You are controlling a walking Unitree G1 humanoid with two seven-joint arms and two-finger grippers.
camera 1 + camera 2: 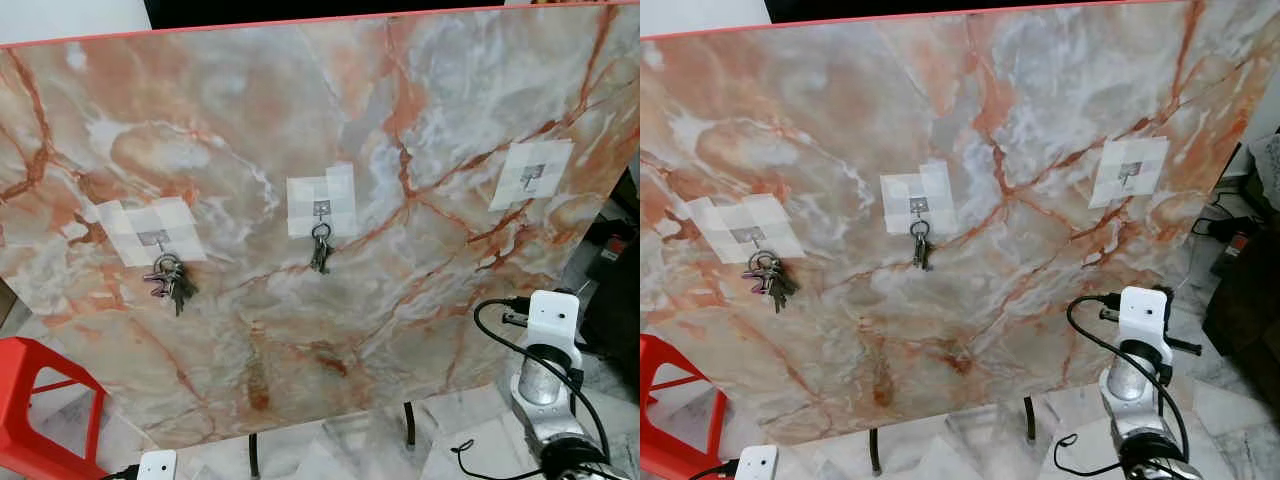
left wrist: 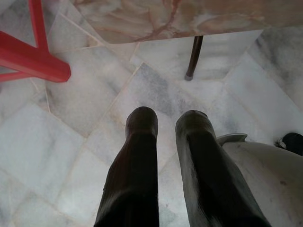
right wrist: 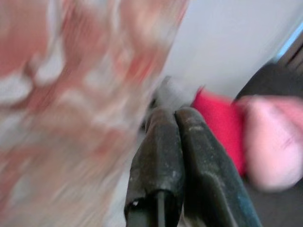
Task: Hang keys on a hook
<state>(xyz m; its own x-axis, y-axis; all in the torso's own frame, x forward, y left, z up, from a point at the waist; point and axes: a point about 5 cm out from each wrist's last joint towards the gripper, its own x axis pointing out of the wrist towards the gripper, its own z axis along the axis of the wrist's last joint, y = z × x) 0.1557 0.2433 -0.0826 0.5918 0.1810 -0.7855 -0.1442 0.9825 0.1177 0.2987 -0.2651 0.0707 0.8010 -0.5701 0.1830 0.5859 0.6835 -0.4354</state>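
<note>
An upright marble-patterned board (image 1: 300,130) carries three small metal hooks on white tape patches. A bunch of keys (image 1: 170,280) hangs from the left hook (image 1: 155,238). A smaller set of keys (image 1: 320,252) hangs from the middle hook (image 1: 321,210). The right hook (image 1: 533,178) is bare. My right arm (image 1: 545,375) is raised at the lower right, in front of the board's corner. In the blurred right wrist view my right gripper (image 3: 174,114) is shut with nothing seen between its fingers. My left gripper (image 2: 165,118) hangs low over the floor, slightly open and holding nothing.
A red stool (image 1: 40,400) stands at the lower left beside the board. The board rests on thin dark legs (image 1: 410,435) on a marble tile floor (image 2: 71,142). Dark objects and cables (image 1: 1240,250) lie to the right of the board.
</note>
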